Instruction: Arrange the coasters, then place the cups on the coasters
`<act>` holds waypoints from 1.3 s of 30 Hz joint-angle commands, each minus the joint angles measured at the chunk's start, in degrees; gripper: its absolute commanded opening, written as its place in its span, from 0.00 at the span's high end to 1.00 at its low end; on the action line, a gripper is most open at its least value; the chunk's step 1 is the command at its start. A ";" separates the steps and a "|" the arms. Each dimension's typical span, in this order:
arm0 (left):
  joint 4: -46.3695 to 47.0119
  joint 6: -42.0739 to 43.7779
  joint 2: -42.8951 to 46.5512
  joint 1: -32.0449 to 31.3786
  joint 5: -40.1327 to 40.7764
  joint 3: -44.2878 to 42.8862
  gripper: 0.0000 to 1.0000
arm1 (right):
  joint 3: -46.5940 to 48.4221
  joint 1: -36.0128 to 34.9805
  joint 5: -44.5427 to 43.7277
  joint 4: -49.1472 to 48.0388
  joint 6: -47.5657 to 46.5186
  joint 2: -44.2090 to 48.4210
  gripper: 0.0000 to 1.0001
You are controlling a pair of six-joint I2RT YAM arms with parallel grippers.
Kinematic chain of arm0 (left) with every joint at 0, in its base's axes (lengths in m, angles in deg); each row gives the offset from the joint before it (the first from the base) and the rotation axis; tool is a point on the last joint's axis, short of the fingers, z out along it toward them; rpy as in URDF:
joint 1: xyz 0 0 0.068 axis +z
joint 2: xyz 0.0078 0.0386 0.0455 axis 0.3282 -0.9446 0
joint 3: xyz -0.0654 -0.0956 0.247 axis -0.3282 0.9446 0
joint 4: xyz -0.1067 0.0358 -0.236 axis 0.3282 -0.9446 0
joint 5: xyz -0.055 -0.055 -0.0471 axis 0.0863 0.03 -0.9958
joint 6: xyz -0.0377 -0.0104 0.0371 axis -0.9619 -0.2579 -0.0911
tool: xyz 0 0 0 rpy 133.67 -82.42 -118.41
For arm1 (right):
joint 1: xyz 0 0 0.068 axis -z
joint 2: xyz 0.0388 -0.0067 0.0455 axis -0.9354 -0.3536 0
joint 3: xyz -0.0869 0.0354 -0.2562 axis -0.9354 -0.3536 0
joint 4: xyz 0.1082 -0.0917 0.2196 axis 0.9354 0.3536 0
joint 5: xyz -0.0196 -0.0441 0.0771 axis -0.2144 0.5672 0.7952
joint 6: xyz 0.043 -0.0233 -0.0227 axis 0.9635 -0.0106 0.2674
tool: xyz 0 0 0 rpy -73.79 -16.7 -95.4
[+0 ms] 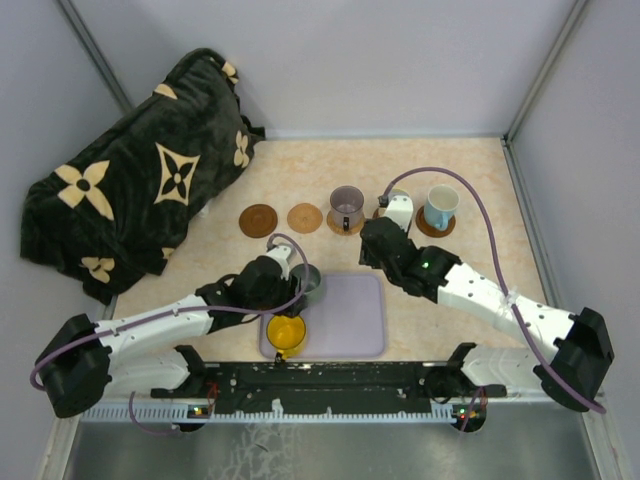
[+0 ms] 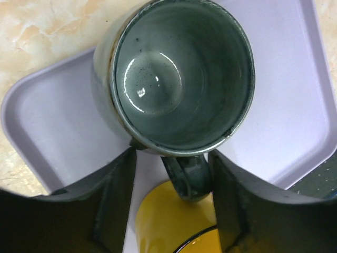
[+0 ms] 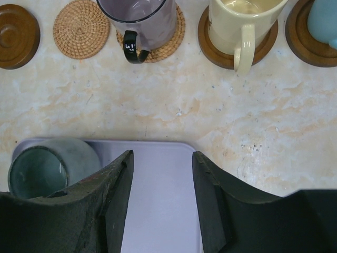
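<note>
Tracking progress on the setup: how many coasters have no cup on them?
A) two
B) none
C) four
A: the dark wooden coaster and the woven coaster lie bare, while the purple cup, cream cup and blue cup each sit on one.

- A beige table top with a marble pattern, veined in cream and pale orange, filled the middle of the top view
- Plain pale grey wall panels closed it in at the back and on both sides
- Thin metal posts ran up the two far corners
- A black plush blanket with cream flower shapes lay bunched at the far left corner
- A dull grey metal strip ran along the near edge
- The light was soft and even
</note>
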 commanded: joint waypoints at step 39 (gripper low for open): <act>-7.96 8.36 -21.01 3.14 27.15 -34.76 1.00 | -14.45 -1.29 -1.04 5.49 6.79 19.17 0.54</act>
